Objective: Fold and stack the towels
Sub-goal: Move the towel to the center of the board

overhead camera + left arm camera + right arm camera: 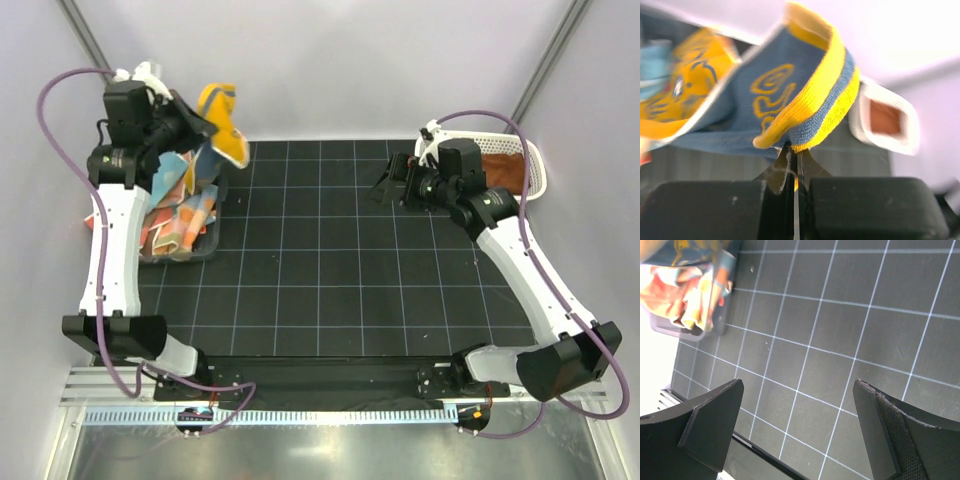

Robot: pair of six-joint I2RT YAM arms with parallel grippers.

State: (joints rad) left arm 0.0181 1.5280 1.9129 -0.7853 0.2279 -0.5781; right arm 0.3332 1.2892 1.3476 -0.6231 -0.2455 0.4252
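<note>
L gripper (pixel 794 160) clamped on 1 tiger towel (pixel 790 95) above the bin (pixel 188 256). R gripper (pixel 797 387) wide, empty, well right of bin. 1 brown towel (pixel 500 170) in basket (pixel 537 160).

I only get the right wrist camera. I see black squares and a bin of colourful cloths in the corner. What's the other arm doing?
Observer: The left gripper is shut on the blue towel with yellow tiger print, pinching its yellow edge.
Operator: Is it up in the air?
Observer: Yes; the top view shows it held up over the far end of the clear bin.
Operator: Any towels near my arm?
Observer: A rust-brown towel lies in the white basket behind the right gripper.
</note>
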